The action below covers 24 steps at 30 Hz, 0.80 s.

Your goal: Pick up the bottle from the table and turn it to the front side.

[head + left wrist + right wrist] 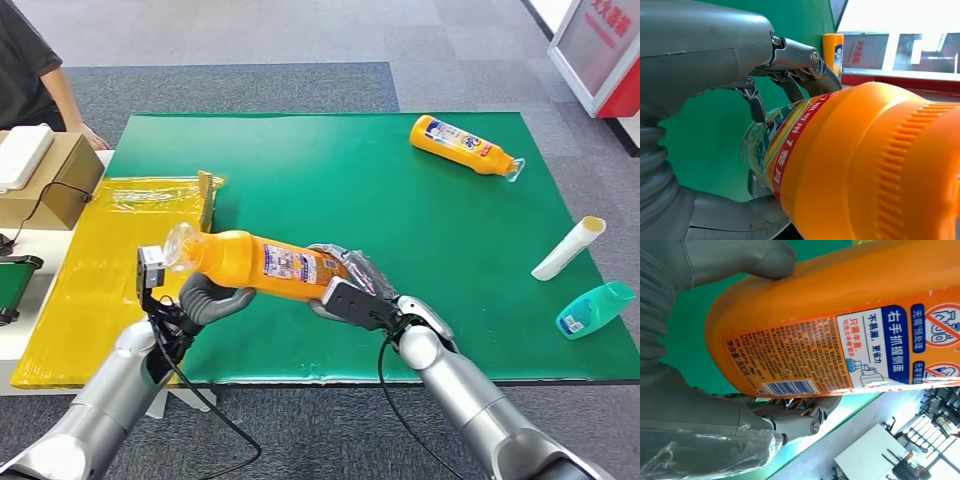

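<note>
Both silver arms are seen entering at six o'clock in the head view, and between them an orange bottle [264, 263] is held on its side above the near edge of the green mat [340, 180]. Its clear-capped neck end is gripped by the left hand [207, 298], whose thumb and fingers are closed around it, as the left wrist view confirms. Its base end is clasped by the right hand [355, 290], with the back label and barcode turned toward the right wrist camera. A yellow sheet [90, 270] is laid at nine o'clock. A turquoise bottle [595, 308] and a white tube [567, 248] are found at three o'clock. A second orange bottle [464, 146] is laid at one o'clock, well apart.
</note>
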Tool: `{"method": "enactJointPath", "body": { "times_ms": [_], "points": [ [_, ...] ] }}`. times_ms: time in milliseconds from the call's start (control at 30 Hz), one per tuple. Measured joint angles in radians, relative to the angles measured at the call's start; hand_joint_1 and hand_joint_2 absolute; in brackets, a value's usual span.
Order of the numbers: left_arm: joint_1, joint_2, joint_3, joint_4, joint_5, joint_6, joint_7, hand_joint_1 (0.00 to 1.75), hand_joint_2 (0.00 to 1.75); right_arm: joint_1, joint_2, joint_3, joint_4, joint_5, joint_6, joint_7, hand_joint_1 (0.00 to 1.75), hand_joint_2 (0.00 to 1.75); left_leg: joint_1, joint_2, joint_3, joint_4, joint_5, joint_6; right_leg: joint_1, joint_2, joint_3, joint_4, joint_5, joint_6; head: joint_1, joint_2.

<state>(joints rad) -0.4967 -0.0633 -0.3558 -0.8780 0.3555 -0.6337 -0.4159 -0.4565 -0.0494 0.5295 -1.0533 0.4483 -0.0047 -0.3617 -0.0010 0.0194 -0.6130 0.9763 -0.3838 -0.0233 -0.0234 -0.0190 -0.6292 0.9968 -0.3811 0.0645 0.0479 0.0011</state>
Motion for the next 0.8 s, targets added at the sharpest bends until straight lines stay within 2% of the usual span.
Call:
{"method": "enactJointPath", "body": {
  "times_ms": [33,67,300,800],
  "points": [
    [-0.001,0.000,0.000,-0.003,-0.006,0.008,0.000,1.75,1.75,0.000,0.000,0.000,0.000,0.000,-0.002,0.001,0.04,1.75,0.000,0.000,0.000,0.000,0.000,0.000,0.000,0.000,0.000,0.000,0.000,0.000,0.000,0.000],
    [-0.001,0.000,-0.001,-0.005,-0.011,0.016,0.000,1.75,1.75,0.000,0.000,0.000,0.000,0.001,-0.004,0.002,0.00,1.75,0.000,0.000,0.000,0.000,0.000,0.000,0.000,0.000,0.000,0.000,0.000,0.000,0.000,0.000],
    [-0.001,0.001,-0.004,-0.036,-0.033,0.065,-0.002,1.75,1.75,0.001,0.004,0.002,0.000,0.000,-0.024,0.006,0.00,1.75,0.000,0.000,0.000,0.000,0.000,0.000,0.000,0.000,0.000,0.000,0.000,0.000,0.000,0.000],
    [0.013,0.012,-0.004,-0.115,-0.053,0.090,-0.005,1.75,1.75,0.004,0.004,-0.001,0.000,0.000,-0.028,0.012,0.00,1.75,0.000,0.000,0.000,0.000,0.000,0.000,0.000,0.000,0.000,0.000,0.000,0.000,0.000,0.000]
  ]
}}
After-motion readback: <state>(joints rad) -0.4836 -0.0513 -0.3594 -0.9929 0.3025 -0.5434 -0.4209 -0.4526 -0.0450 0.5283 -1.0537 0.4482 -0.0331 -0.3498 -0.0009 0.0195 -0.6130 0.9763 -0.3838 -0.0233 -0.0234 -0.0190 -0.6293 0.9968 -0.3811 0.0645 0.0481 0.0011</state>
